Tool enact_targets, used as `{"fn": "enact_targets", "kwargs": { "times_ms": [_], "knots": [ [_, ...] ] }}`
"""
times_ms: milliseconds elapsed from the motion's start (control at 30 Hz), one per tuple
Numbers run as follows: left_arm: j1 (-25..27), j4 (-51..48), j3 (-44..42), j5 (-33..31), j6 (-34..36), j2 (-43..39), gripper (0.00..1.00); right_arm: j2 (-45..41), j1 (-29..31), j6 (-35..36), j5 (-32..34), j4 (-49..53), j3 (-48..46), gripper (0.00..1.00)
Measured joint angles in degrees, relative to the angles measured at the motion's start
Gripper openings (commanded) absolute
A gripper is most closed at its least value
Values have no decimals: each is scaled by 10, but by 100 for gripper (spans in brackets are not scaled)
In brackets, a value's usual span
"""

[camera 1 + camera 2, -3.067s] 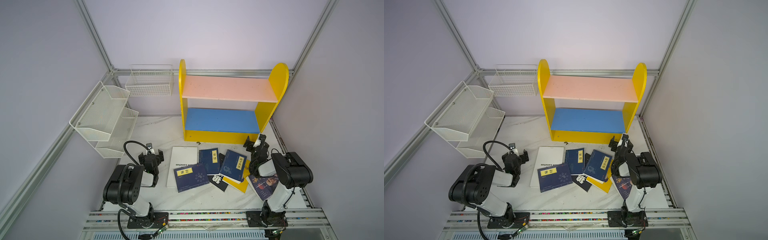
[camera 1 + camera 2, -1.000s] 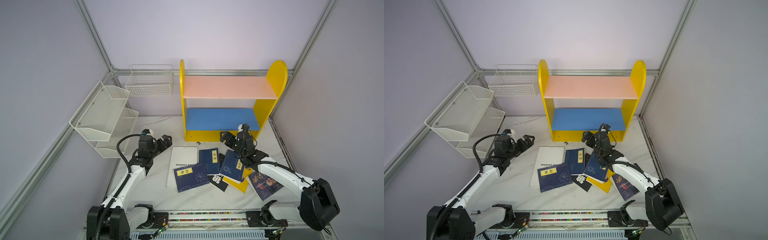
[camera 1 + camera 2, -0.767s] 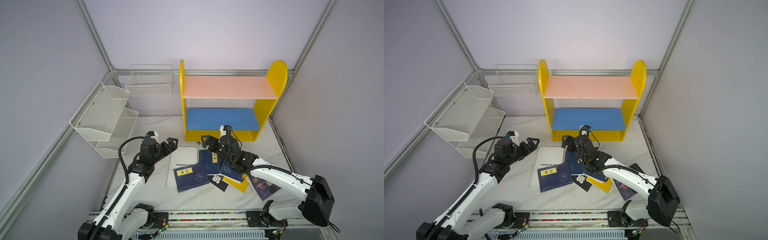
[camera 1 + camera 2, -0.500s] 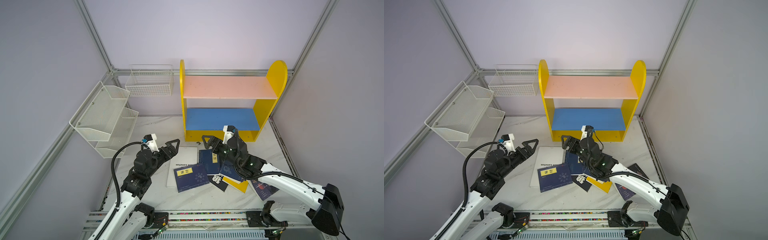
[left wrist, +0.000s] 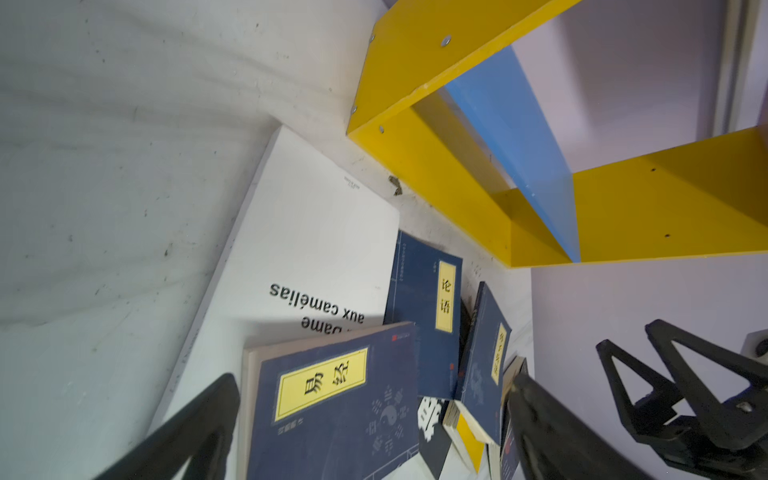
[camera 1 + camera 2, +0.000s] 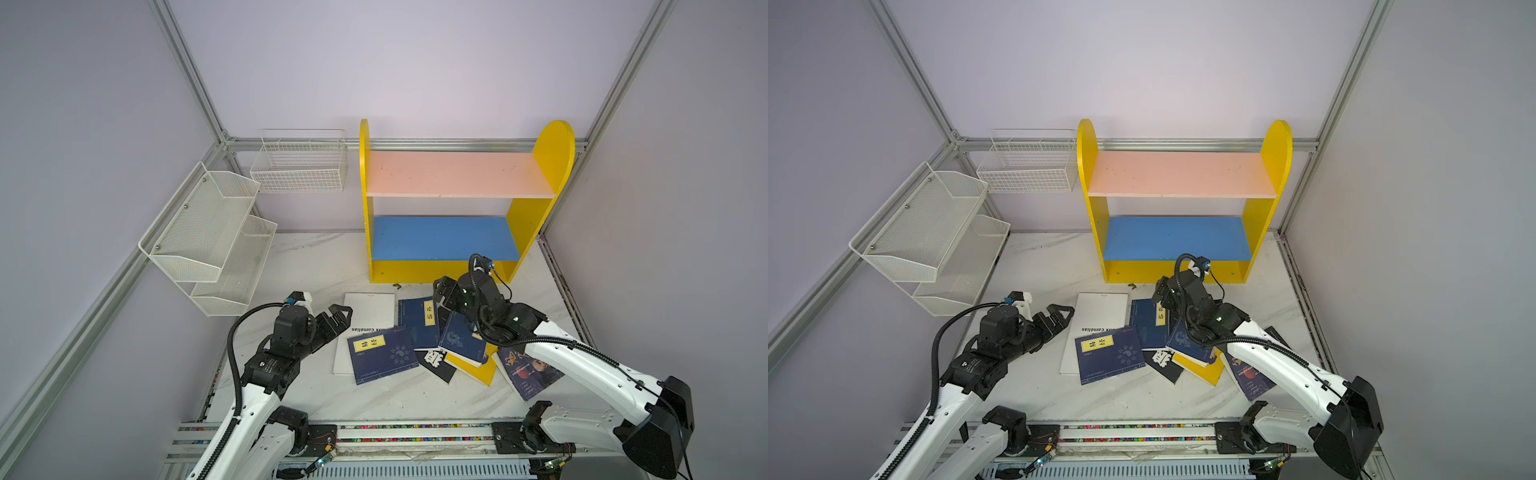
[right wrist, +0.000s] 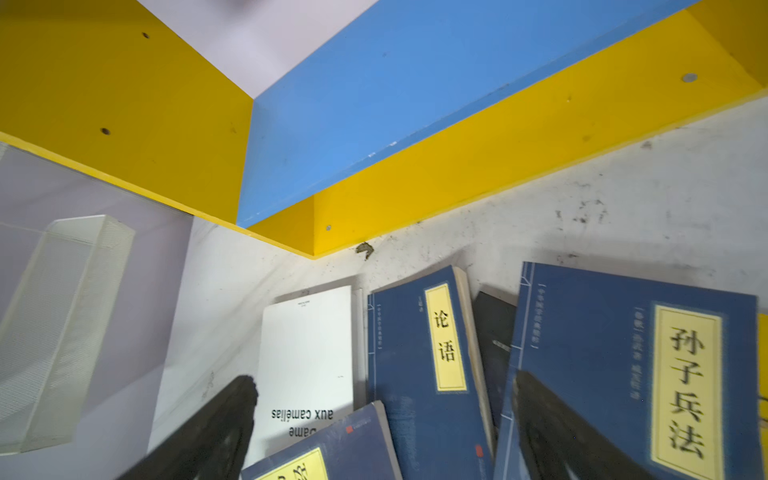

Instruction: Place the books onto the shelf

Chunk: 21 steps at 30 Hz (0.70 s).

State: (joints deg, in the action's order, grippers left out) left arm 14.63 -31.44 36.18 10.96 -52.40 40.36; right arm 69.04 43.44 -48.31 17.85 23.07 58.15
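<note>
Tabletop: books strewn nr shelf; L claw, R claw agape.

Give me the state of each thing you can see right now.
left gripper: open, holding nothing
right gripper: open, holding nothing
shelf: both boards bare
white book: flat on table, partly covered
navy books: closed, overlapping on table
black book: mostly buried
yellow book: mostly buried
face-cover book: flat, partly hidden
mesh rack: empty
wire basket: empty
</note>
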Motion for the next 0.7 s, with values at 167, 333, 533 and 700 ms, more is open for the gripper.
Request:
{"fn": "enact_targets", "kwargs": {
  "times_ms": [167, 333, 533, 700],
  "knots": [
    [51, -35, 0, 12, -3, 1, 100, -52, 0, -43, 6, 78, -64, 97],
    [128, -43, 0, -10, -20, -2, 100, -150, 0, -73, 21, 111, -130, 97],
    [164, -51, 0, -53, -43, -1, 100, -155, 0, -53, -19, 79, -144, 92],
    [166, -59, -1, -82, -59, -1, 100, -132, 3, -17, -138, -36, -184, 84]
  ]
}}
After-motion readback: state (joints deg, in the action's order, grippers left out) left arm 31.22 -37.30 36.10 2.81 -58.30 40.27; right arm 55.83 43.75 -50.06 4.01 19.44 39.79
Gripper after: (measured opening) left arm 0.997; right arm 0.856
